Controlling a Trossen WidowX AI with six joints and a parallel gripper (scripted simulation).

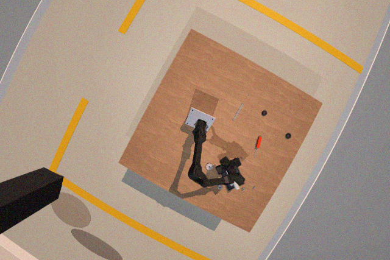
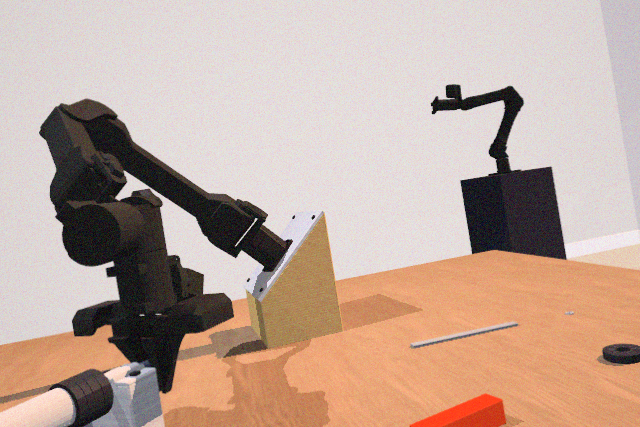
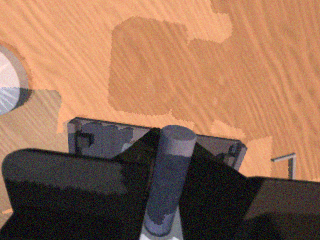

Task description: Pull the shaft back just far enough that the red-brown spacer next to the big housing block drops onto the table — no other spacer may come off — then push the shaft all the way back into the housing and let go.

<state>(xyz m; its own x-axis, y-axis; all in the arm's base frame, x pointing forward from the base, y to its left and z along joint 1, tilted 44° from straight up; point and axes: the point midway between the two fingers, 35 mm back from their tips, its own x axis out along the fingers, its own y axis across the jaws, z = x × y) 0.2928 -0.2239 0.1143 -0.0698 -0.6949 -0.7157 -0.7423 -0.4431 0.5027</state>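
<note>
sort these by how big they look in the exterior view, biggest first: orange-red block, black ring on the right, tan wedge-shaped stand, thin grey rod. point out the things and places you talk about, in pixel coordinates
1. tan wedge-shaped stand (image 2: 305, 288)
2. orange-red block (image 2: 465, 414), cut off by the frame
3. black ring (image 2: 615, 354), also cut off
thin grey rod (image 2: 464, 335): longer than the ring but thinner, so unranked
</note>
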